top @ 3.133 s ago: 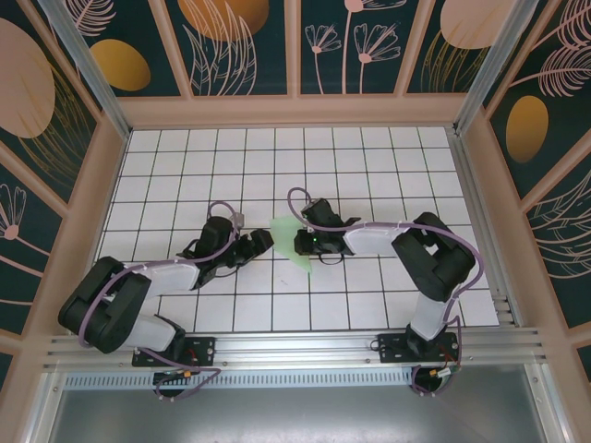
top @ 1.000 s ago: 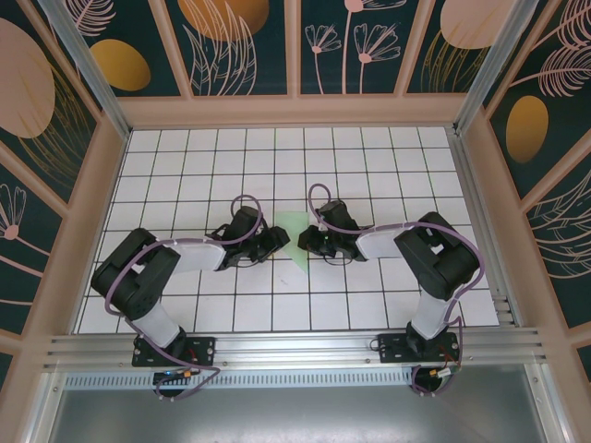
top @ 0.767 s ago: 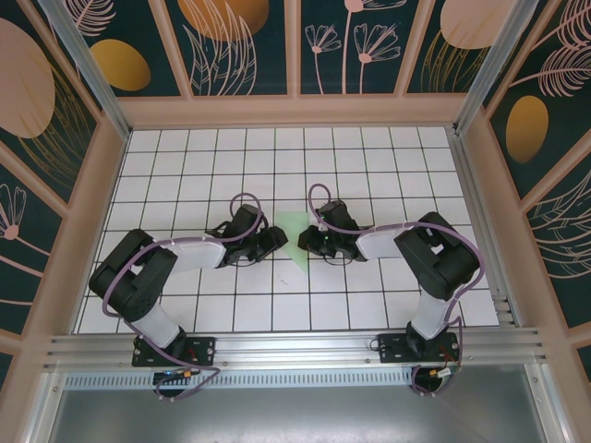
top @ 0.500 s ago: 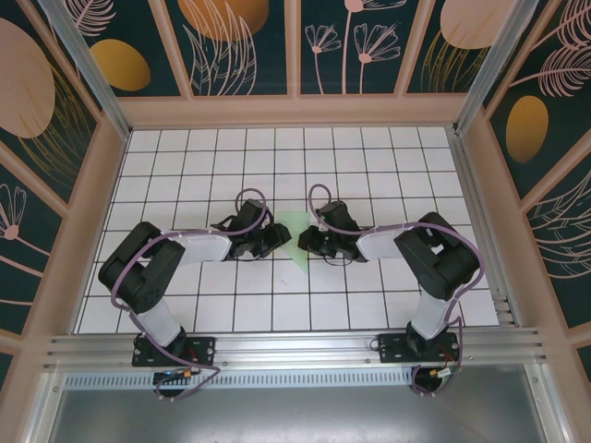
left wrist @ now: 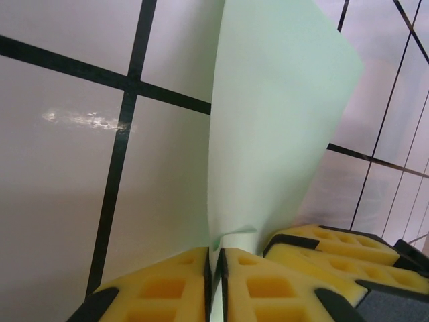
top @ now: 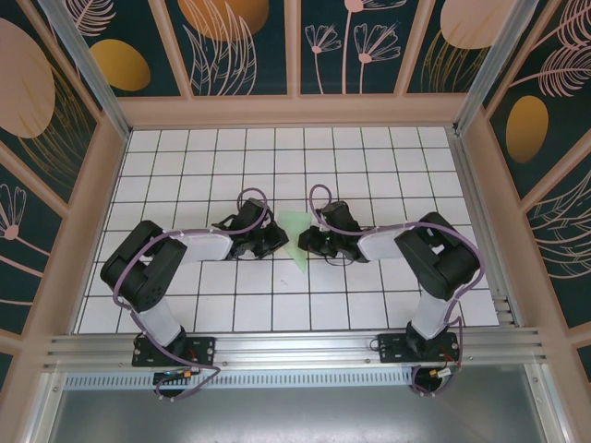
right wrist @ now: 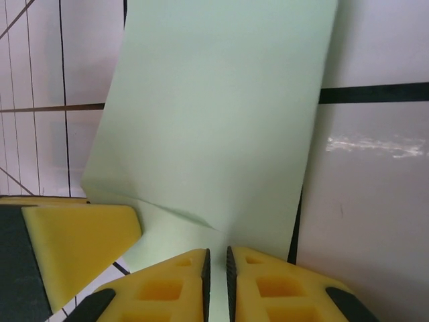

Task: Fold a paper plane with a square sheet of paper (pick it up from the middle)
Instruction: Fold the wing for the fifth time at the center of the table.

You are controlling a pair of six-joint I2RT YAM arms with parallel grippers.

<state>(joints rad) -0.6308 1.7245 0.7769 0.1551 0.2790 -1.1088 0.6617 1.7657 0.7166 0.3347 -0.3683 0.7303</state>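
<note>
- Since the first frame, the left arm has swung in from the lower left toward the centre of the top view. The left tool (top: 277, 238) is now closing.
- The pale green paper (top: 295, 225) sits at the centre of the top view, on the white gridded desk (top: 369, 166), between the two tools.
- The left tool is at the paper's left edge and the right tool (top: 306, 243) is still at its right edge.
- Left wrist view: the yellow pads (left wrist: 167, 288) are nearly together, closing on the paper's edge at the bottom centre. The sheet bows toward the upper right.
- Right wrist view: the pads (right wrist: 268, 288) stand slightly apart over the paper at the bottom centre. A short crease runs across the sheet just above them.
</note>
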